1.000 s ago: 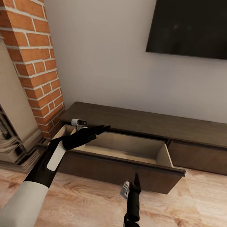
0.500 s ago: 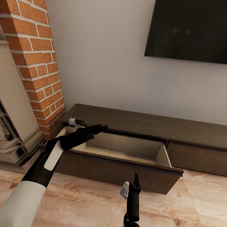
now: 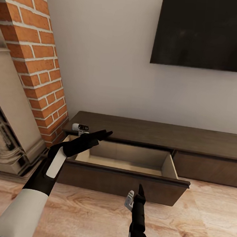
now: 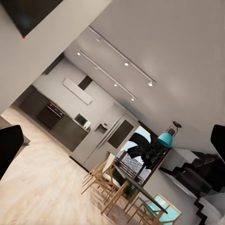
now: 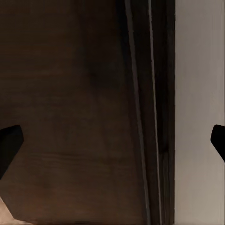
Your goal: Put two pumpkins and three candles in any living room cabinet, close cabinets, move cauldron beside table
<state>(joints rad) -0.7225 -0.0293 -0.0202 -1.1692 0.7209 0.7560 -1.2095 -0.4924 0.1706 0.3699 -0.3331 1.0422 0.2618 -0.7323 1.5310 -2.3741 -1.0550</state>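
The open drawer (image 3: 125, 161) of the cabinet (image 3: 160, 131) lies directly ahead of the right hand (image 3: 139, 193), which is nearer its front; both hands are spread and empty, the left hand (image 3: 104, 133) above the drawer.

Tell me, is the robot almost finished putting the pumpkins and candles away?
Not nearly. Done: one drawer of the cabinet is pulled open, and what shows of its pale inside is bare. In hand: nothing. The left gripper hovers over the drawer's left end, and the right gripper points at the drawer front; both are open and hold nothing. Left: stowing the pumpkins and candles, closing the drawer, and placing the cauldron.
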